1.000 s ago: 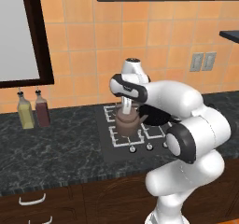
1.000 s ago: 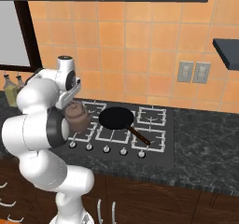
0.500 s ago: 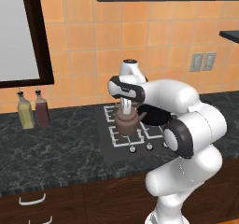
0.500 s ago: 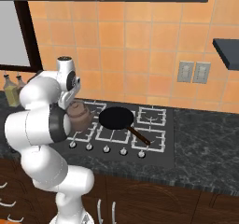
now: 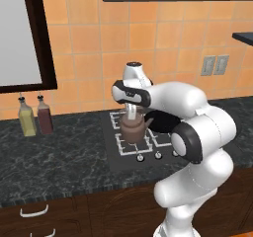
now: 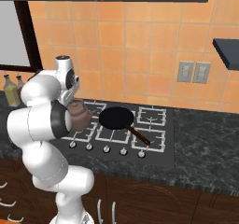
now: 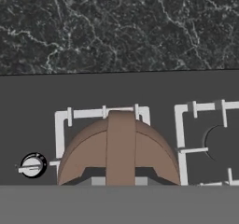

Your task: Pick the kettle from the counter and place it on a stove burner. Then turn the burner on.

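Where it sits on the burner grate [image 7: 100,113], the kettle [image 5: 133,130] points its spout rightward.

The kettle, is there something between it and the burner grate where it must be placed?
Nothing visible does. The kettle rests under the gripper on the front-left grate of the stove. The frying pan sits on a neighbouring burner, apart from the kettle, and the bottles stand away on the counter.
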